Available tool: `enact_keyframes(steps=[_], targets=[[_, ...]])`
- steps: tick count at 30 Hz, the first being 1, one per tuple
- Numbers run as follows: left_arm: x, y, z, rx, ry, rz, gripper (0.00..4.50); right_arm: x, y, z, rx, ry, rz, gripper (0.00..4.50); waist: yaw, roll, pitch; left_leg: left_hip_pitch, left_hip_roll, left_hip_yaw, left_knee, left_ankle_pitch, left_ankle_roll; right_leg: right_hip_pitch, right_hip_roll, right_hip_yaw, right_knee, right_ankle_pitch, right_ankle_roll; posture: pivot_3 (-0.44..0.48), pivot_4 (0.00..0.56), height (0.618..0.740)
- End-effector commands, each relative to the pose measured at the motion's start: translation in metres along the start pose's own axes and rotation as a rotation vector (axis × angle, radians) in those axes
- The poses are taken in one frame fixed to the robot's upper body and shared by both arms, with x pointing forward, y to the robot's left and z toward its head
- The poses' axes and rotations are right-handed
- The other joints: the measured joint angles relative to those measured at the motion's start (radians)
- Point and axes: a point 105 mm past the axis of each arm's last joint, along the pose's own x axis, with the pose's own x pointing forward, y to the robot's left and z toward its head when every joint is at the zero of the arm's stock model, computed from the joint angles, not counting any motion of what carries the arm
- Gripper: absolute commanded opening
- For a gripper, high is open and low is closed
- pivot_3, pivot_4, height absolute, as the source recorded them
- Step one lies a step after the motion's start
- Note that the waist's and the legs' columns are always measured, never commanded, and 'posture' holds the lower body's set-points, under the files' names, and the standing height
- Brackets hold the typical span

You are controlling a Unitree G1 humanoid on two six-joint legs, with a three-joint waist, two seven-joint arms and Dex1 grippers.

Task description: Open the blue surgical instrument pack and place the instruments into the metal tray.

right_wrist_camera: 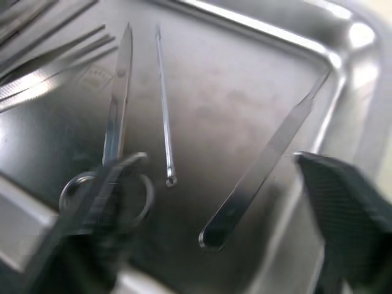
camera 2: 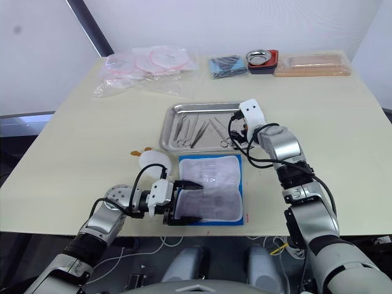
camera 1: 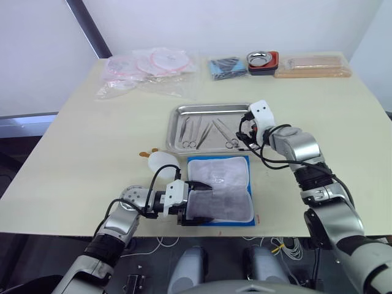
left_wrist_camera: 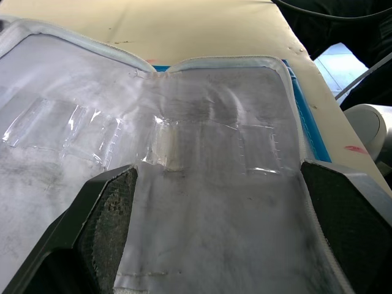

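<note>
We note a pale bench (camera 1: 79, 153) carrying everything, seen from above.

The metal tray (camera 1: 177, 120) sits mid-bench, long side across our view. Touching or just short of its near rim lies the blue surgical instrument pack (camera 1: 220, 190), spread open flat, grey-white lining up, blue edge showing along its right and near sides. Clear sleeves (left_wrist_camera: 184, 144) across the lining look empty as far as we can see.

Along the far edge of the bench: a heap of clear plastic bags (camera 1: 147, 70) with pink rings inside on the left, then a dark blue folded cloth (camera 1: 228, 66), a small metal bowl in a red-black dish (camera 1: 263, 61), and a tan flat box (camera 1: 313, 66) on the right. A white rounded object (camera 1: 160, 162) lies just left of the pack's far-left corner.

The instruments (camera 1: 208, 131) lie in the tray: ring-handled scissors (right_wrist_camera: 113, 147), a thin probe (right_wrist_camera: 164, 104), and a flat scalpel handle under the right claw, more tools on the tray's left side.

Left claw (camera 1: 199, 202) rests at the pack's near-left edge, fingers (left_wrist_camera: 107, 211) spread wide over the lining, gripping nothing. Right claw (camera 1: 245, 136) hovers over the tray's right end, fingers apart, empty.
</note>
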Motion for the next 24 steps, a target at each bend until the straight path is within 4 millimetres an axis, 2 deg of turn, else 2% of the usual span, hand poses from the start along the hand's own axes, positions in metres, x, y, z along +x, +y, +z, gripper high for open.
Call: enact_keyframes(steps=[1, 7, 16, 20, 22, 24], targets=[[-0.020, -0.024, -0.069, -0.214, 0.265, 0.037, 4.50, -0.016, -0.006, 0.030, -0.059, -0.148, 0.026, 4.47, 0.000, 0.000, 0.000, 0.000, 0.000, 0.000, 0.000, 0.000, 0.000, 0.000, 0.000, 0.000, 0.000, 0.000, 0.000, 0.000, 0.150, 0.740], [-0.021, -0.021, -0.064, -0.207, 0.228, 0.071, 4.50, -0.035, -0.006, 0.038, -0.058, -0.296, 0.129, 4.47, -0.001, -0.001, 0.000, 0.000, 0.000, 0.000, 0.000, 0.000, 0.000, 0.000, 0.001, 0.000, 0.000, 0.000, 0.000, 0.000, 0.150, 0.740], [-0.024, -0.010, -0.043, -0.139, 0.142, 0.127, 4.50, -0.067, 0.000, 0.007, -0.129, -0.431, 0.262, 4.47, -0.013, -0.002, 0.006, -0.001, 0.001, 0.000, 0.000, 0.000, 0.000, 0.000, 0.001, 0.000, 0.000, 0.000, 0.000, 0.000, 0.150, 0.740], [-0.025, -0.001, -0.023, -0.082, 0.072, 0.181, 4.50, -0.081, 0.006, -0.001, -0.103, -0.530, 0.281, 4.47, -0.018, -0.003, 0.010, -0.003, 0.004, 0.000, 0.000, 0.000, 0.000, -0.003, 0.002, 0.000, 0.000, 0.000, 0.000, 0.000, 0.150, 0.740], [-0.025, 0.001, -0.009, -0.048, 0.024, 0.195, 4.50, -0.086, 0.009, -0.004, -0.076, -0.551, 0.303, 4.47, -0.017, -0.008, 0.014, -0.011, 0.004, 0.001, 0.000, 0.000, 0.000, -0.010, 0.004, 0.000, 0.002, 0.002, 0.004, 0.000, 0.150, 0.740], [-0.026, 0.005, 0.004, -0.018, -0.026, 0.216, 4.50, -0.090, 0.010, -0.007, -0.046, -0.563, 0.314, 4.47, -0.016, -0.011, 0.018, -0.016, 0.003, 0.004, 0.001, 0.000, 0.000, -0.016, 0.008, 0.001, 0.002, 0.005, 0.001, 0.000, 0.150, 0.740]])
